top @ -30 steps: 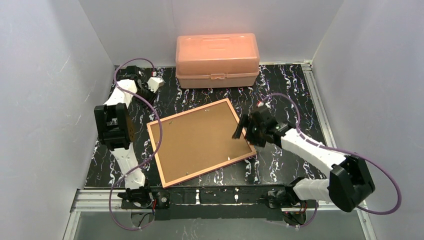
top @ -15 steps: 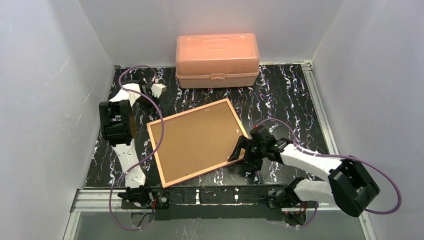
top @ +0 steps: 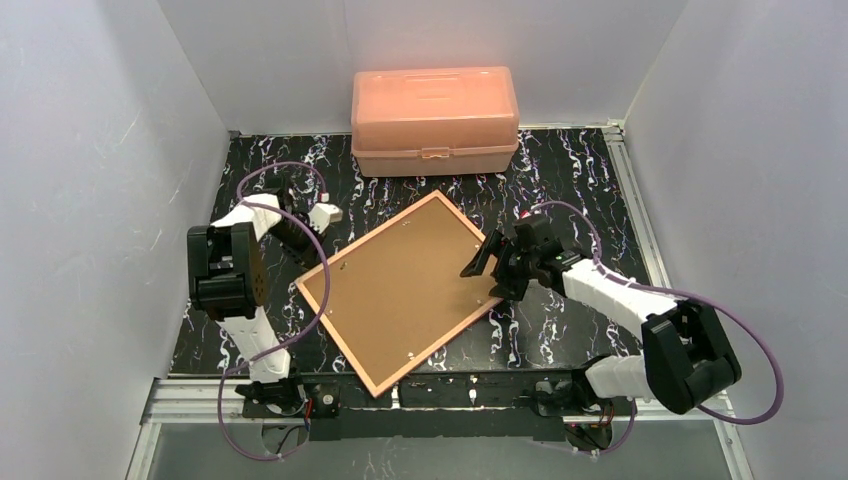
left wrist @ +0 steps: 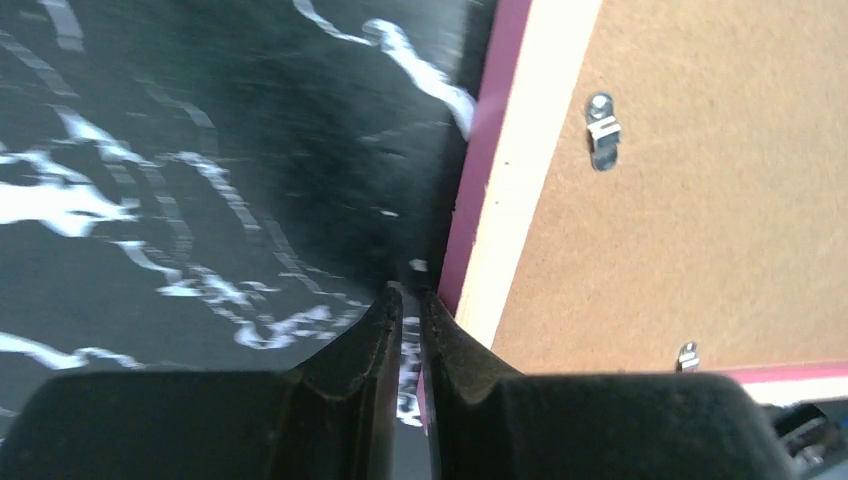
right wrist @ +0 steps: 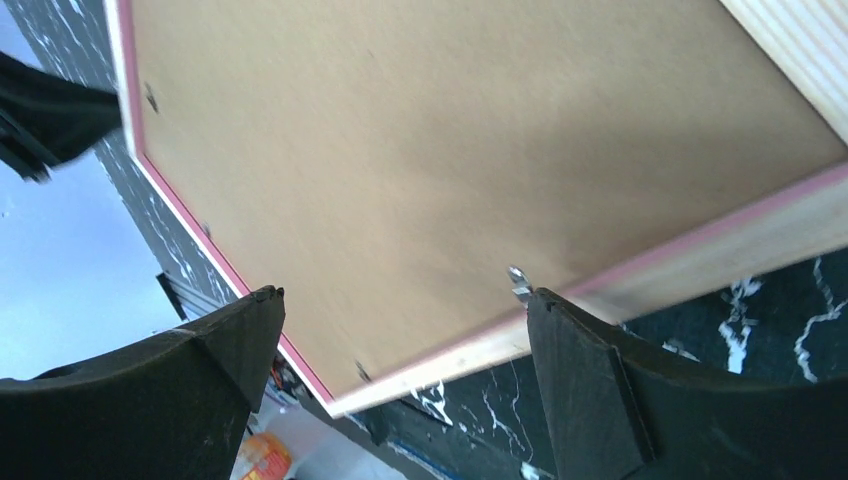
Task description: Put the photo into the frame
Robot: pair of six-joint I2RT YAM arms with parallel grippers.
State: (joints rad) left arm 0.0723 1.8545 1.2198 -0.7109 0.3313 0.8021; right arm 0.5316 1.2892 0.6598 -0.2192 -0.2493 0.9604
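Note:
The frame (top: 336,338) lies face down and skewed on the black marbled table, its brown backing board (top: 400,290) up. The photo is hidden. My left gripper (top: 305,255) sits at the frame's left corner. In the left wrist view its jaws (left wrist: 405,295) are nearly together, with only a slit of table between them. The right finger (left wrist: 470,360) is against the frame's pink and pale edge (left wrist: 520,170). My right gripper (top: 488,272) is at the frame's right corner. It stands wide open (right wrist: 400,320) over the backing board (right wrist: 450,150) and the frame's wooden edge (right wrist: 700,260), with nothing between its fingers.
A salmon-pink lidded box (top: 434,120) stands at the back of the table. Small metal tabs (left wrist: 601,128) hold the backing board (left wrist: 720,200). White walls close in the left, right and back sides. The frame's near corner reaches the front rail (top: 440,385).
The frame has turned counter-clockwise, its near corner now at the front rail. The left gripper came forward to the frame's left corner while closing. The right gripper swung forward, then back to the right corner.

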